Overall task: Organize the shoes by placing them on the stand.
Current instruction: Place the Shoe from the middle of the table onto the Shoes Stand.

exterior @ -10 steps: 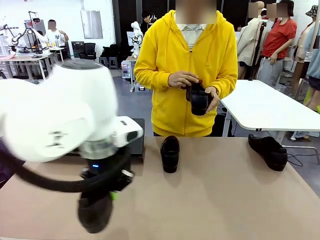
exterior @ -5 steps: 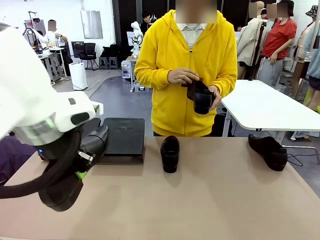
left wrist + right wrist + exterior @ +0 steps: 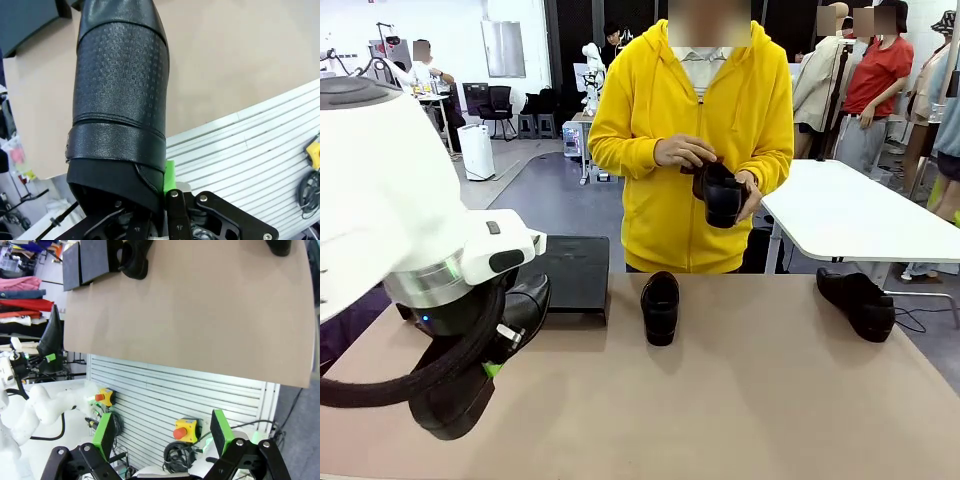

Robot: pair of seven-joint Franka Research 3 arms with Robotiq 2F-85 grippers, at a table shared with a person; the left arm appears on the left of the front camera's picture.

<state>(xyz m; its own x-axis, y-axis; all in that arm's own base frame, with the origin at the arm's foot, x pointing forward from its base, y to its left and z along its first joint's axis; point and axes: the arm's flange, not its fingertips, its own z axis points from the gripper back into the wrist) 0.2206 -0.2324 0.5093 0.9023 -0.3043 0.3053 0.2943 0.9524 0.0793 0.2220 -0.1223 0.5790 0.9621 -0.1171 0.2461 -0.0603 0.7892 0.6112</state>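
Tan table [image 3: 770, 400] fills the front view, with a busy workshop behind; at the near left corner the left gripper [image 3: 488, 372] is clamped tight on a glossy black shoe [image 3: 452, 408], held off the surface; behind it sits the black stand [image 3: 570, 268]; a second shoe [image 3: 660, 307] rests just right of the stand; a person's hands [image 3: 688, 156] hold a third shoe [image 3: 720, 197]; a fourth shoe [image 3: 858, 303] lies far right; the right gripper [image 3: 165, 432] is spread wide, holding nothing.

Centre shoe [image 3: 660, 307] and right shoe [image 3: 858, 303] lie flat; gripped shoe [image 3: 120, 90] and handheld shoe [image 3: 720, 198] tilt.
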